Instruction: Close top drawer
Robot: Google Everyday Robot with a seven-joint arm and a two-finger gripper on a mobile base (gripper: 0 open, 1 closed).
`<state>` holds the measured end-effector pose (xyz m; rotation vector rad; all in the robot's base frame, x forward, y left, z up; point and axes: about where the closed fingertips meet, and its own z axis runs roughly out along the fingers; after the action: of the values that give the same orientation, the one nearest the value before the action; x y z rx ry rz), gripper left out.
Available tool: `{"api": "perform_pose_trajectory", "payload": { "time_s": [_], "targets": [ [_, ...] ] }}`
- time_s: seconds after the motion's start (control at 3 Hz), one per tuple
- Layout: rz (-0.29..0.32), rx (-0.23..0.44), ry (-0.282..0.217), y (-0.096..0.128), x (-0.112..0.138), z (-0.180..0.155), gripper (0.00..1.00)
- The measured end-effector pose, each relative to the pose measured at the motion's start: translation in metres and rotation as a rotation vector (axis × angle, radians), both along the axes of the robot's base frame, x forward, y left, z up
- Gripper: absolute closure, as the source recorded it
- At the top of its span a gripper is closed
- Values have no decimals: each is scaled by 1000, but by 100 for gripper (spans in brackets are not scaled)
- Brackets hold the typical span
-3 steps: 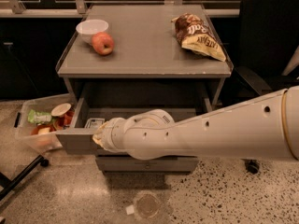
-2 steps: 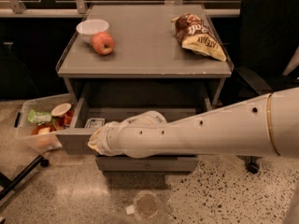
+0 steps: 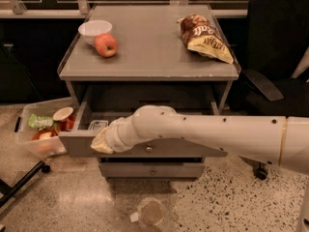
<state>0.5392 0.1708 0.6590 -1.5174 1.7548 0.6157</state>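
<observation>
desk: standing 1 unit wide, carrying a bowl, an apple and a chip bag on top; nothing up there is shifting across the last 1.0 s.
arm: reaching in from the right, lying across the open drawer mouth and hiding much of the front's right half.
top drawer: sitting directly under the desk top, hanging pulled well out toward the camera; its front edge is sitting slightly farther in than 1.0 s ago, so it is starting to slide in.
lower drawer: sitting shut beneath it, not part of the job.
chip bag: lying at the desk's right rear.
bowl: sitting at the left rear, apple touching or just beside it.
gripper: drifting slightly left and lower than 1.0 s ago, now pressing against or just in front of the drawer front, left of centre; whether it is released or clenched, cannot tell.
card: lying inside the drawer, just behind the gripper.
knob: showing below the arm, to the right of the gripper, untouched.
reading: the arm is already closing the drawer; the closing push is likely continuing, and pushing this far off centre is risking a skewed slide.
</observation>
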Motion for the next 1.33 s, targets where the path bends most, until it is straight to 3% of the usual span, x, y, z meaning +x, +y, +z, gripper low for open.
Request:
{"api": "perform_pose_trajectory", "payload": {
  "time_s": [0.67,1.0,1.33],
  "targets": [
    [190,-83,32,-29,12,-2,35],
    [208,-92,48,-34,13,-8,12],
    [197,-104,60,-44,22,-18,0]
  ]
}}
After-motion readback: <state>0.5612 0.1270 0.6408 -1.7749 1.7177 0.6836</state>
